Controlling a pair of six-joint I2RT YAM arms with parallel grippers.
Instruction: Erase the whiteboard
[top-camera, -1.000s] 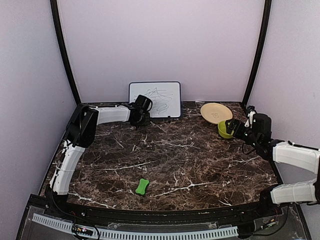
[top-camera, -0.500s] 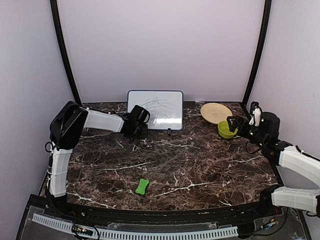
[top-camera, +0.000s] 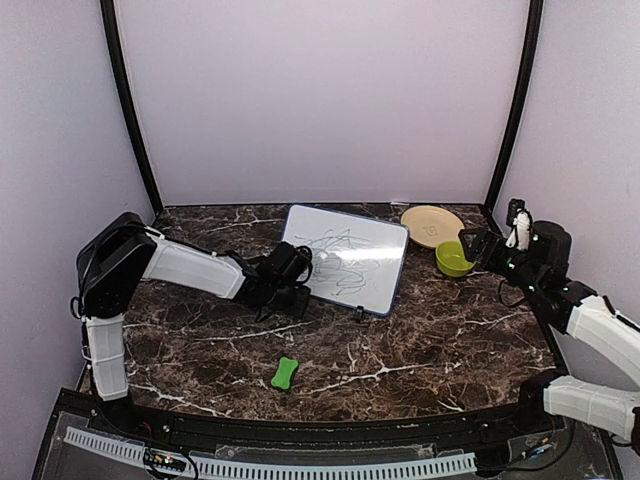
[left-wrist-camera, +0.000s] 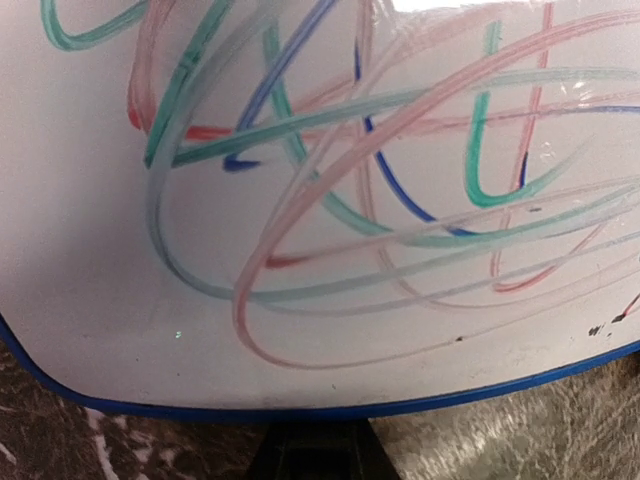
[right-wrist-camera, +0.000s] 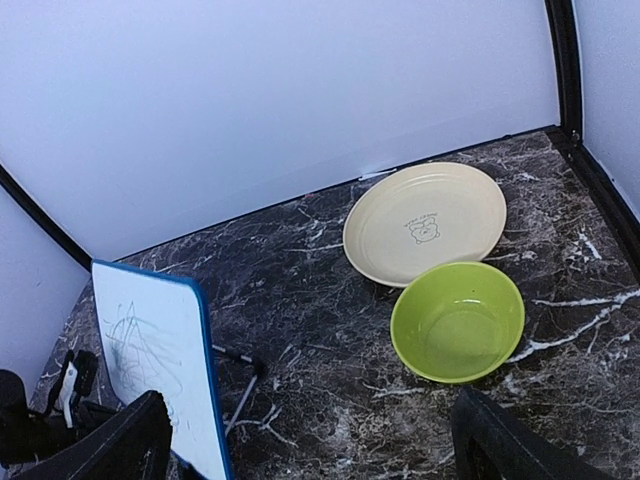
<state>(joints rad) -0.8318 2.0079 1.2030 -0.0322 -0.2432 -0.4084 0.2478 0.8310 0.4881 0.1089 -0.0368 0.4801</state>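
Observation:
The whiteboard (top-camera: 350, 258), white with a dark-blue frame and coloured scribbles, is tilted over the middle of the table. My left gripper (top-camera: 300, 280) is shut on its front edge, near the left corner. In the left wrist view the board (left-wrist-camera: 320, 180) fills the frame, with one dark finger (left-wrist-camera: 315, 455) under its blue edge. The right wrist view shows the board (right-wrist-camera: 150, 350) on edge at the left, its thin leg (right-wrist-camera: 235, 365) hanging. The green bone-shaped eraser (top-camera: 285, 373) lies near the front. My right gripper (top-camera: 480, 247) is open and empty beside the green bowl, its jaws wide apart (right-wrist-camera: 320, 450).
A tan plate (top-camera: 432, 225) lies at the back right, also in the right wrist view (right-wrist-camera: 425, 222). A green bowl (top-camera: 454, 259) sits just in front of it, close to my right gripper (right-wrist-camera: 458, 320). Purple walls and black posts enclose the table.
My left gripper has pulled the whiteboard from the back wall forward and right to the table's middle, tilting it. My right arm has drawn back a little from the bowl.

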